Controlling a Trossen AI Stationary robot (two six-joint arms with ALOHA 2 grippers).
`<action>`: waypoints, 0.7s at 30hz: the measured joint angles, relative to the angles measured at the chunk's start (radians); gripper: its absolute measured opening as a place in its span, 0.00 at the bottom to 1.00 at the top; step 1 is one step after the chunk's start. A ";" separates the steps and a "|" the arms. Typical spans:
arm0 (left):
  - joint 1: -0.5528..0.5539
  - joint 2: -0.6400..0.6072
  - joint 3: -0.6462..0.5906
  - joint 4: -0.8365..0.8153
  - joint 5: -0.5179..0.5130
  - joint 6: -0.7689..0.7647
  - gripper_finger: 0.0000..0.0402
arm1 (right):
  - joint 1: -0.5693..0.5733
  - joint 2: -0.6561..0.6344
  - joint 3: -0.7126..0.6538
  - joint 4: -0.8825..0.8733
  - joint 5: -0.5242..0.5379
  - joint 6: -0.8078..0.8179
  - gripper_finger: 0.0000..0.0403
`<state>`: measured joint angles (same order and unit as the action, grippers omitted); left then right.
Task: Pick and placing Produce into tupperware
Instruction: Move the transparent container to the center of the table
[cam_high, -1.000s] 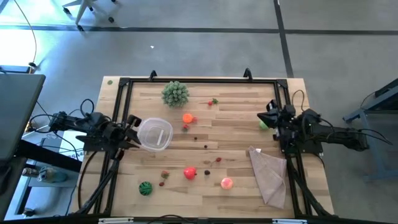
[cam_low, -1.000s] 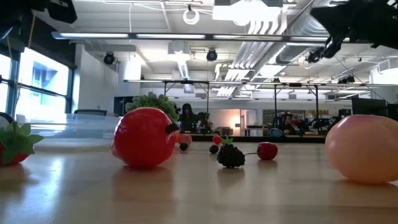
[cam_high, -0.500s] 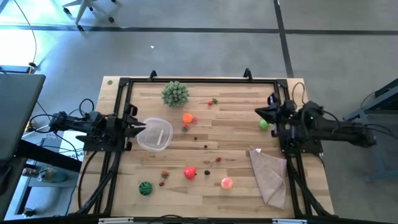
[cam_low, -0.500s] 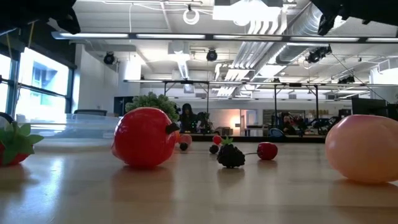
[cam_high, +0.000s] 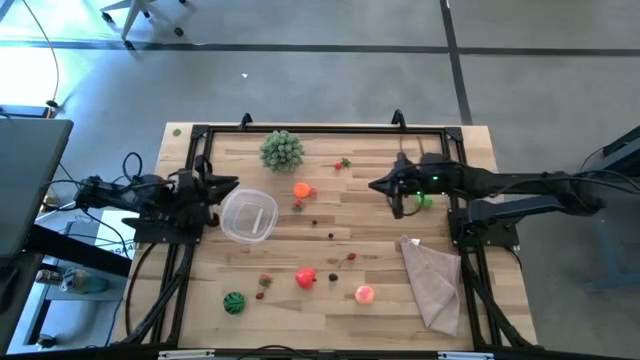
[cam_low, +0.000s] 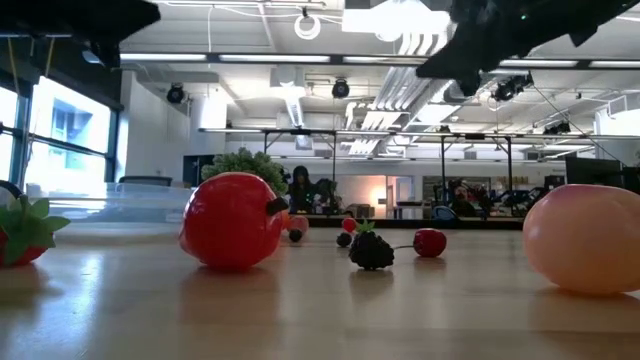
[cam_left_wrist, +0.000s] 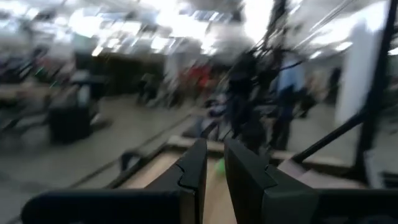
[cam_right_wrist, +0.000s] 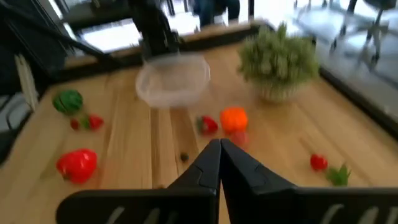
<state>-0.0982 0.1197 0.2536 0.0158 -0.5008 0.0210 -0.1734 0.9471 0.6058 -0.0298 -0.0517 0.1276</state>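
The tupperware (cam_high: 250, 215), round and clear, stands on the wooden table's left part. My left gripper (cam_high: 234, 184) is slightly open just off its far-left rim, above the table, holding nothing. My right gripper (cam_high: 373, 187) is shut and empty, reaching in from the right above the table's middle. Produce lies loose on the wood: an orange piece (cam_high: 302, 190), a small red one (cam_high: 298, 205), a red ball (cam_high: 305, 278), a pink ball (cam_high: 364, 294), a green one (cam_high: 233, 302) and a green ball (cam_high: 425, 201) under the right arm. In the right wrist view the shut fingers (cam_right_wrist: 219, 152) point toward the orange piece (cam_right_wrist: 234, 119) and the tupperware (cam_right_wrist: 173, 84).
A bushy grey-green plant clump (cam_high: 282, 150) stands at the far edge. A tan cloth (cam_high: 432, 280) lies at the near right. Small dark berries (cam_high: 333, 236) and a red piece with green leaves (cam_high: 345, 163) dot the middle. A black frame (cam_high: 320, 129) runs along the table's edges.
My right gripper has swung out from the table's right edge toward the middle, sinking a little and tipping up from steeply down to slanting forward. My left gripper has turned away from the tupperware toward the far edge and tipped up. The right has stayed shut, the left slightly open. No produce has moved.
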 joint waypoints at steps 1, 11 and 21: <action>0.000 0.025 0.022 -0.047 -0.026 -0.026 0.12 | 0.000 0.021 0.001 0.000 0.000 0.001 0.00; 0.001 0.398 0.204 -0.397 -0.109 -0.336 0.12 | 0.004 0.089 0.001 -0.023 0.002 0.037 0.00; 0.177 0.827 0.310 -0.595 0.061 -0.598 0.12 | 0.085 0.086 0.001 -0.022 0.021 0.032 0.00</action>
<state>0.0789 0.9469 0.5641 -0.5797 -0.4397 -0.5770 -0.0885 1.0328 0.6067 -0.0515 -0.0311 0.1600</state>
